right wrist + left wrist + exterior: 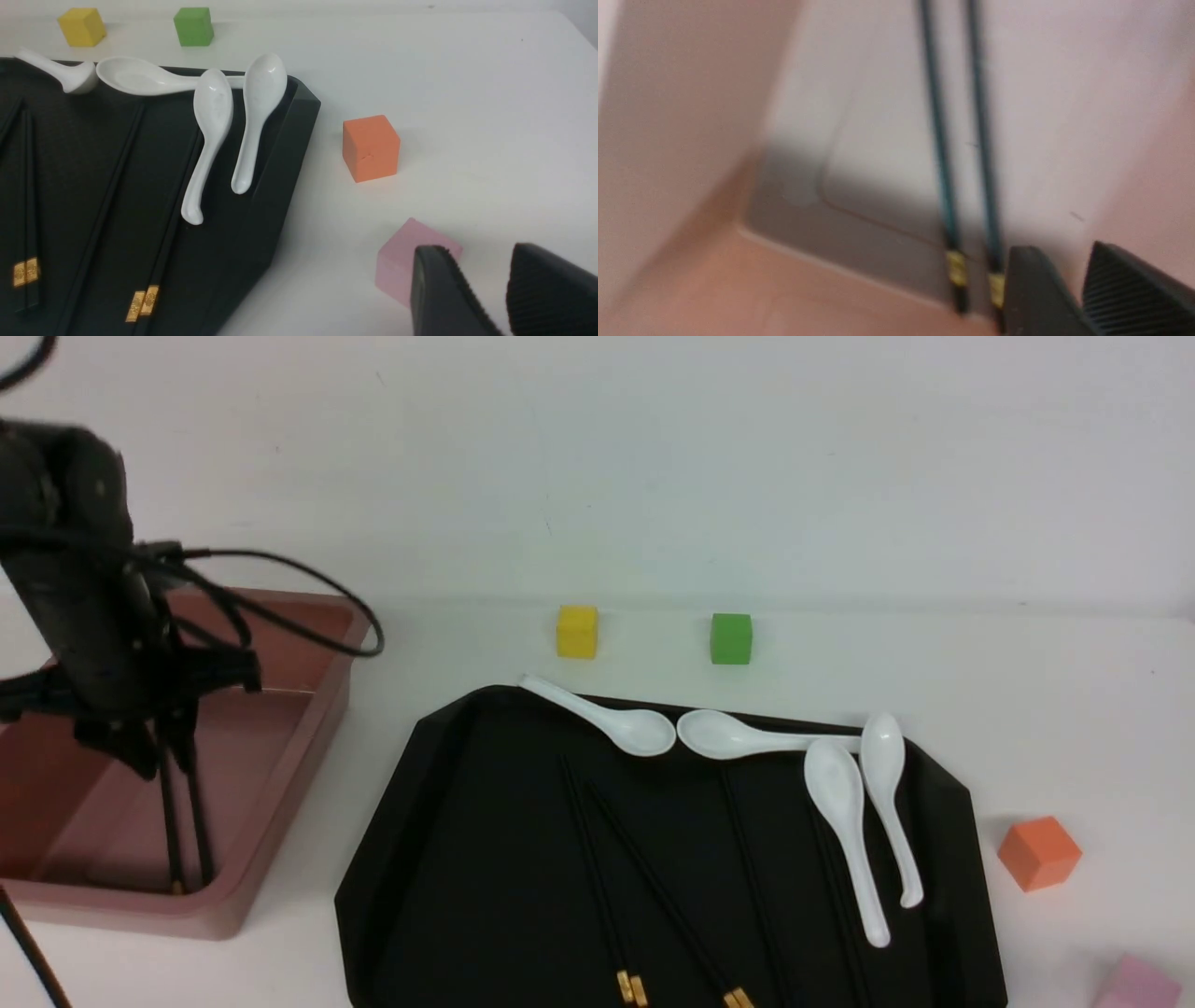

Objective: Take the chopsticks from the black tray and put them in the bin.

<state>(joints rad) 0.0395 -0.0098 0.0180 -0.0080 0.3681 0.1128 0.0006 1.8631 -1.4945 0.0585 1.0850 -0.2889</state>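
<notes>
White spoons (840, 821) crowd the chopsticks (597, 877) on the black tray (448, 859).

Lab: white tabletop (1074, 691), coloured blocks (731, 638)

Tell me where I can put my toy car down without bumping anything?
The left part of the black tray is bare, between its left rim and the nearest chopsticks. The table is bare too, behind the tray between the green cube and the orange cube. Crowded: the tray's far edge and right side, with white spoons and more chopsticks.
</notes>
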